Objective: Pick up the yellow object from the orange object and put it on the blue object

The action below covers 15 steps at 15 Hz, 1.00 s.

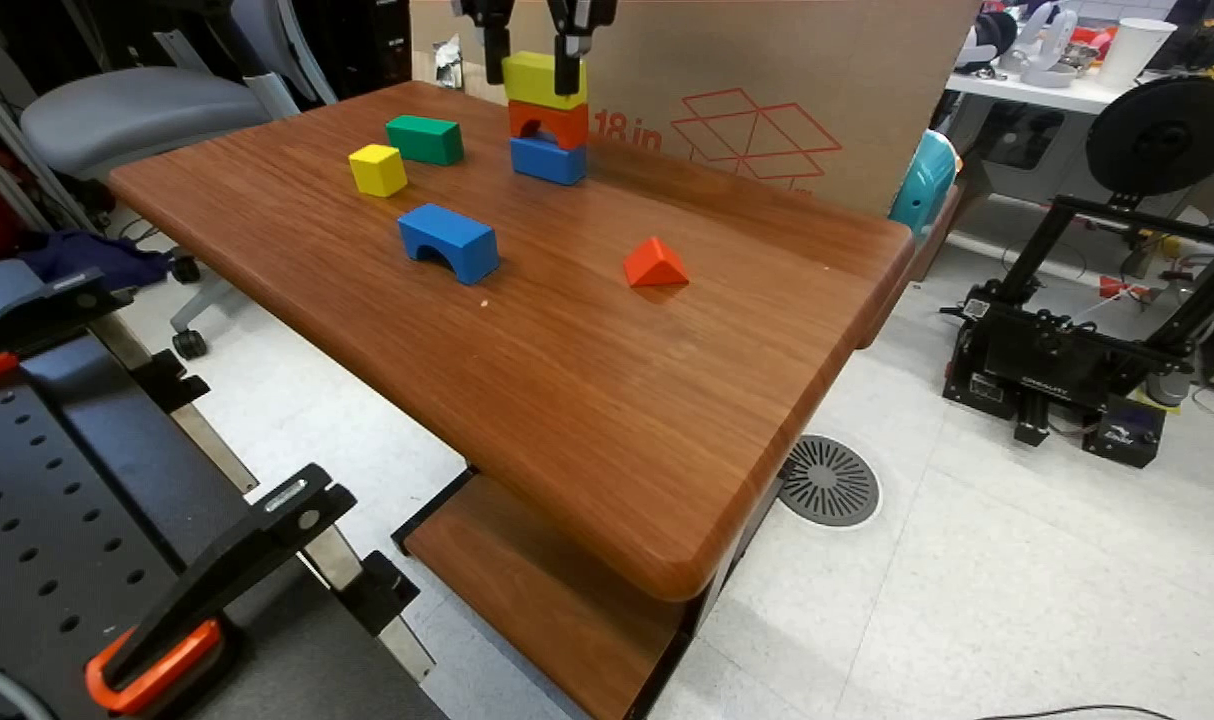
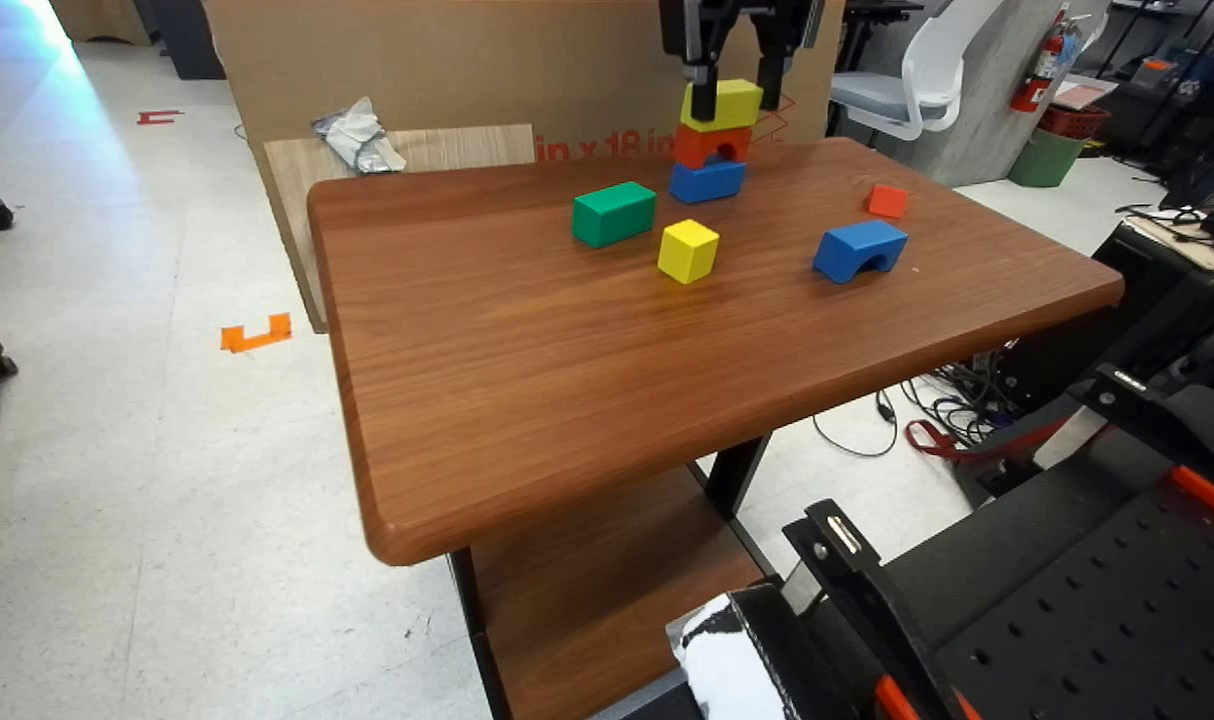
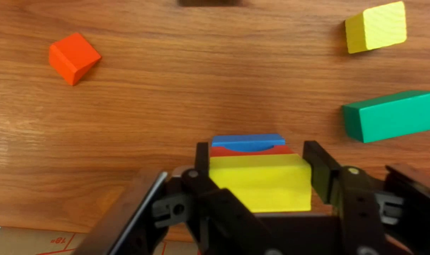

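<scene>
Pincer (image 3: pixel 255 148) brackets yellow rectangular wooden block (image 3: pixel 268 184) endwise, likely for level lift | clamped or not, cannot tell | below pincer, orange-red wooden arch (image 1: pixel 567 122) supports it

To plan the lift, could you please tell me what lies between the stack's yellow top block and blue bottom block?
An orange-red arch block lies between them, opening downward, as both exterior views show.
</scene>
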{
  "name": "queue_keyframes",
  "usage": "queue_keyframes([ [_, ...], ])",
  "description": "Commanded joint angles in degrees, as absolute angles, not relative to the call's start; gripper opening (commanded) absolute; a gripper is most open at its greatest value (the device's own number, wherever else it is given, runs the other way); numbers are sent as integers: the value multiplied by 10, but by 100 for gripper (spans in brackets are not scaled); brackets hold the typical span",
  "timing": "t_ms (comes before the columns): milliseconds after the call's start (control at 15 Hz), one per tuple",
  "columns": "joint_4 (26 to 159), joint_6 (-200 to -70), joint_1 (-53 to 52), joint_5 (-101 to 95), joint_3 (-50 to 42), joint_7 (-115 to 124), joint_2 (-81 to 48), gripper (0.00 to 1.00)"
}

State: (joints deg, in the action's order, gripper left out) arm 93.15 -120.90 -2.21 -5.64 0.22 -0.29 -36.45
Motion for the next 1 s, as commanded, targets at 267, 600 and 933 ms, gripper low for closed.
queue_keyframes([
  [267, 960, -1192, -11, -58, 7, -61, -319, 42],
  [600, 1033, -1215, -6, -51, 5, -59, -261, 42],
  [933, 1113, -1254, -4, -45, -1, -14, -221, 42],
])
